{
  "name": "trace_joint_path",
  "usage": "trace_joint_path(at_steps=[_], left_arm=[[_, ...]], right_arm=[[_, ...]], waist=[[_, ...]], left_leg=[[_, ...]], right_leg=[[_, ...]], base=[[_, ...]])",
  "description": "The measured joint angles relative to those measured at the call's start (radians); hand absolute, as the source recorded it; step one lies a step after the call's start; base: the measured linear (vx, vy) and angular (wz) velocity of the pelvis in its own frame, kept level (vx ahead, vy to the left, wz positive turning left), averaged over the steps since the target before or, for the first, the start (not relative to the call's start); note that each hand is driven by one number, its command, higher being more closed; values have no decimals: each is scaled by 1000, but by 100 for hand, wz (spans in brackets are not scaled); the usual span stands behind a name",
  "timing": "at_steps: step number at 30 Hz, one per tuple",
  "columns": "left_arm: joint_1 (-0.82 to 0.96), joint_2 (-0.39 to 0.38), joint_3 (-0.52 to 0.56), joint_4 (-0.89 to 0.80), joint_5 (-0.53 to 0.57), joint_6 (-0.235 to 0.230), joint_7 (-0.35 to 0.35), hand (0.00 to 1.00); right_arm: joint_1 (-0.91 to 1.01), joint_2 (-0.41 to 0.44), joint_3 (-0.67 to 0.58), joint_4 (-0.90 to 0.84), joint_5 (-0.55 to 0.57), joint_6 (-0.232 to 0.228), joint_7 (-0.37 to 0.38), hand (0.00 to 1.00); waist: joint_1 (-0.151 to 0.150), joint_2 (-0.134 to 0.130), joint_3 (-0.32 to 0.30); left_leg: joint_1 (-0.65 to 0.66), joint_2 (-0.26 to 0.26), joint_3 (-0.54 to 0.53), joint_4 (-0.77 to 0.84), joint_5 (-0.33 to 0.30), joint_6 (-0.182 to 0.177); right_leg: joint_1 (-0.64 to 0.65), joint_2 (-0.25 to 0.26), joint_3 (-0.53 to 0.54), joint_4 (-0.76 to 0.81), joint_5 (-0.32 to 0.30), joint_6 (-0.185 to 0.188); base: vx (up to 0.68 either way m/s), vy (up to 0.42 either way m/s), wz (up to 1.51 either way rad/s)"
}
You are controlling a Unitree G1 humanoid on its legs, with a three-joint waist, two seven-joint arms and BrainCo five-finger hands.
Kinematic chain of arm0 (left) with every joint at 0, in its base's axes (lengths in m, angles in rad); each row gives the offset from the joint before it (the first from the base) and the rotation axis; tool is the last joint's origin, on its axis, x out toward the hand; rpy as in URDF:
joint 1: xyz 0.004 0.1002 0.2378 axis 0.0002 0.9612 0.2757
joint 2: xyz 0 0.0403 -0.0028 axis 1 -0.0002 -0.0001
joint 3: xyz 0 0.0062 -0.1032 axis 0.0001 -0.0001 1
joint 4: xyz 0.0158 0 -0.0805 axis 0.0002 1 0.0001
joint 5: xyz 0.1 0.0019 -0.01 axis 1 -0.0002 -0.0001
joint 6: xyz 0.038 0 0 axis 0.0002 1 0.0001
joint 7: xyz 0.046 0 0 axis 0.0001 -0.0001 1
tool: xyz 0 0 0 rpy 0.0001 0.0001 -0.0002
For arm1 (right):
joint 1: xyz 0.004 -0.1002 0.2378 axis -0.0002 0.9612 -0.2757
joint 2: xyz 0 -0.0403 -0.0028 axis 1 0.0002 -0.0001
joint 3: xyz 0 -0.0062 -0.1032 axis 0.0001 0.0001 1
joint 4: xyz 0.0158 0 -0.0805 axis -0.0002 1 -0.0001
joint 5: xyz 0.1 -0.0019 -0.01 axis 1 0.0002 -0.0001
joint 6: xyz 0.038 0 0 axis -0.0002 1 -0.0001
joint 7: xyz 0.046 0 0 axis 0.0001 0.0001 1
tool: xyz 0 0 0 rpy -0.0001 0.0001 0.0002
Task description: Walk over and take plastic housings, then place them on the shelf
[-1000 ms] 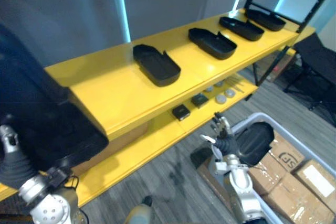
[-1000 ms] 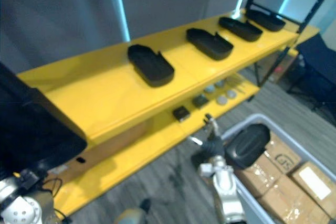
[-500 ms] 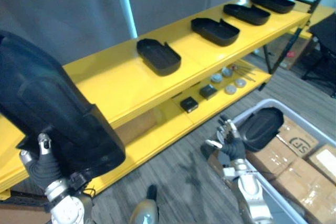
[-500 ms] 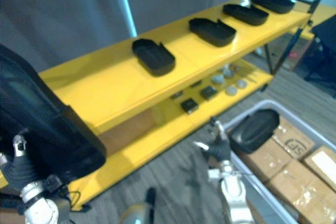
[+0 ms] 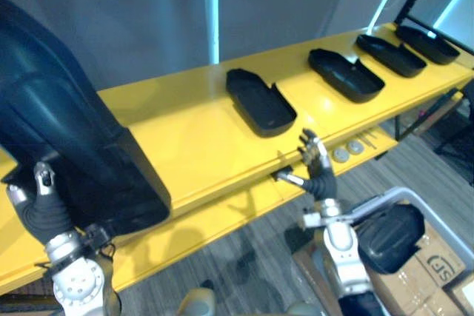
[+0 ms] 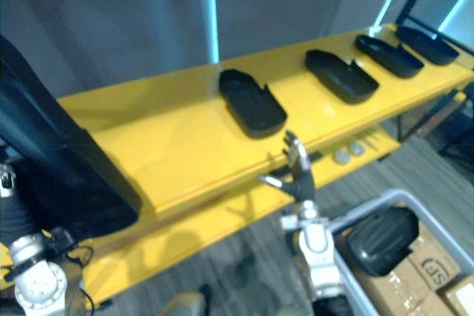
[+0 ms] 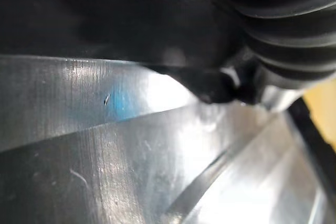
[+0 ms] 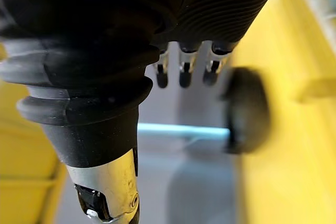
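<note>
Right hand (image 5: 315, 164): silver fingers (image 5: 309, 140), dark at the tips, and a thumb of the same make. The back and wrist sit under a dark ribbed cover (image 8: 231, 3), which ends in a smooth, stepped black collar (image 8: 79, 82). Beneath the collar is a bright metal fitting (image 8: 107, 182) carrying a small fastener.

Right forearm (image 5: 342, 257): silver-grey and rounded, with a pale ring at the wrist end.

Left hand (image 5: 35, 209): dark ribbed cover, as on the right.

Left wrist joint (image 5: 74, 286): silver-grey and round-faced, with several small dark holes.
</note>
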Motion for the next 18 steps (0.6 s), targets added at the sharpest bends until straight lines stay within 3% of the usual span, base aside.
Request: trace_joint_path(at_steps=[2,3,4,6,10,13,18], left_arm=[[-26,1,-27,35,0,21,4,100],[-19,5,-43,39,0,27,2,100],[-2,-35,-66,50,0,32,-6,100],[19,-77,-90,48,0,42,-21,100],[-19,-101,-142,42,1,47,-75,100],[-22,-100,-160,28,4,46,-87,100],[-34,-69,-169,25,51,74,-106,100]], right_arm=[[-2,-5,-15,-123,40,0,22,0],[-14,-10,-15,-193,71,0,44,0],[-37,-49,-18,-231,112,0,68,0],[-82,-101,-28,-247,171,13,91,0],[-122,-129,-114,-272,256,114,105,0],[-159,-112,-83,-272,278,137,124,0],[-67,-27,-102,-294,276,136,123,0]], waist=[[-33,-13,-8],[-40,-49,-28],[-41,-18,-42],[-41,34,-59],[-45,60,-76],[-30,51,-78],[-46,16,-75]], left_leg=[[0,-14,-93,-2,-9,-32],[1,-36,-135,-9,-16,-69],[3,-7,-170,-10,-17,-98],[-5,55,-72,-31,27,-109],[-9,119,344,-76,137,-57],[28,116,349,-121,154,-57],[87,72,393,-228,174,-80]], right_leg=[[13,28,102,-73,24,26],[26,19,103,-98,69,28],[56,33,38,-85,84,43],[118,68,-57,-135,88,14],[220,79,-248,-173,84,-10],[237,83,-250,-176,84,-10],[242,53,-227,-220,97,11]], base=[[204,-314,158],[243,-432,156],[202,-355,144],[280,-345,132],[175,-207,134],[89,-70,27],[30,58,-22]])
